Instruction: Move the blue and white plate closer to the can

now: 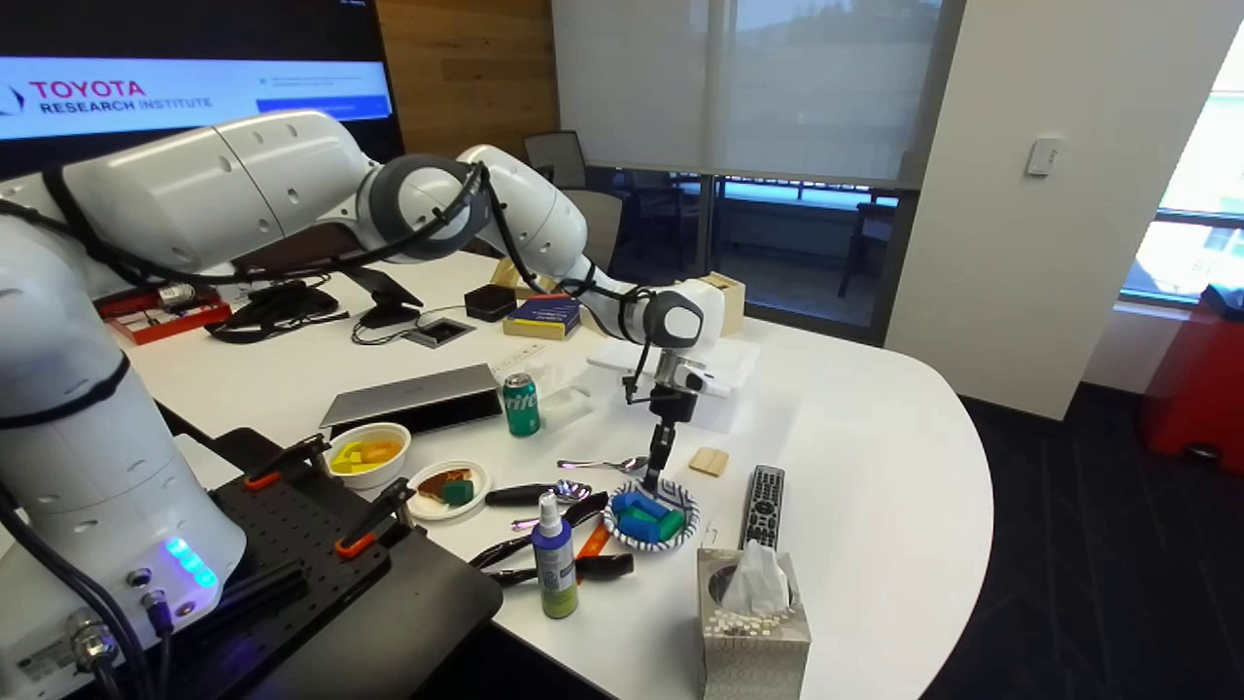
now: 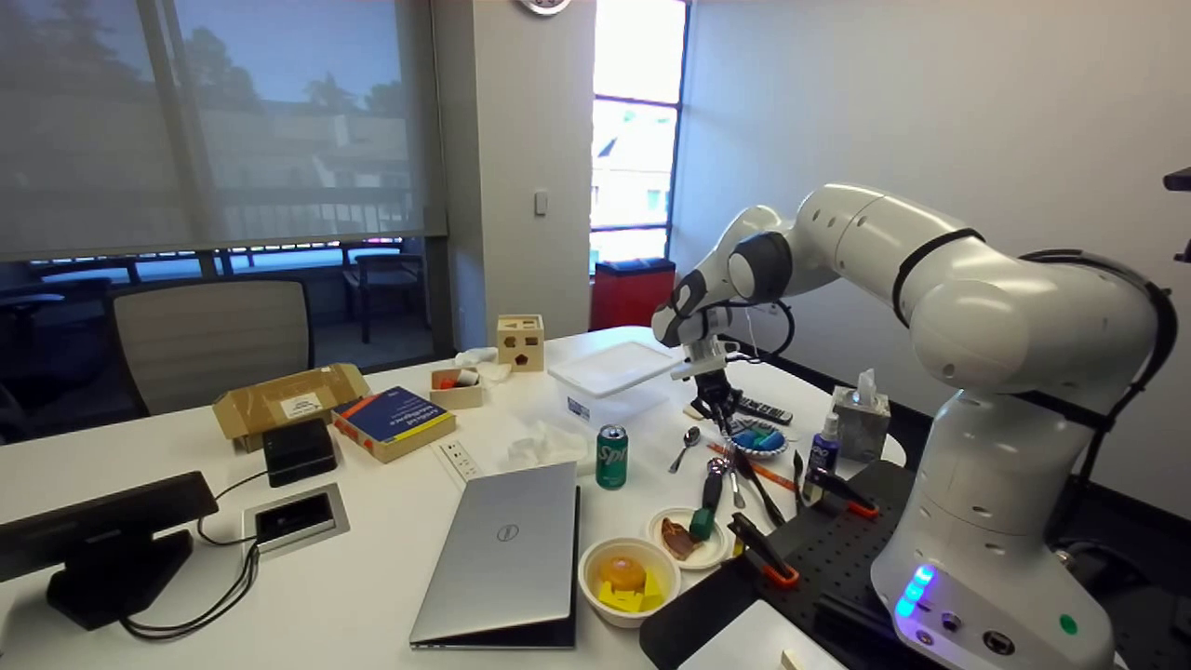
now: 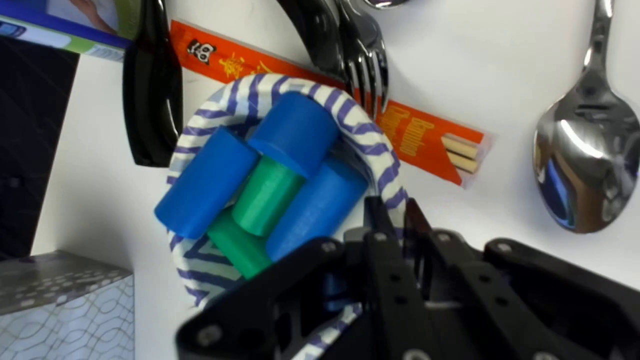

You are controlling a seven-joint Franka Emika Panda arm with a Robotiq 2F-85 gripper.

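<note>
The white table (image 1: 875, 408) carries everything, and the robot arm (image 1: 535, 219) stretches out over it. A laptop (image 2: 507, 549) lies close to the goal, so a move carried too far could end in a bump. The gripper (image 3: 397, 207) points down with its fingers nearly together, one on each side of the rim of the blue and white plate (image 3: 375, 145), which reads as a pinch on a single edge; how firm it is cannot be told. The plate appears to rest on the table, well apart from the green can (image 2: 612, 456), which stands upright near the laptop's corner. Held at one edge under its load, the plate could sag, twist or slip free if raised or pulled sharply. An overshoot could topple the can. The orange chopstick packet (image 3: 425, 140) runs beside or perhaps under the rim, with the tines of a fork (image 3: 367, 45) over it, and both may get dragged. A spoon (image 3: 587, 160) lies on the can's side of the plate, where a low slide might shove it along. Smallest are the blue cylinders (image 3: 302, 130) and green cylinders (image 3: 270, 197) heaped inside: the leftmost blue cylinder (image 3: 206, 182) in the wrist view overlaps the rim and may roll out first if the plate tips.
</note>
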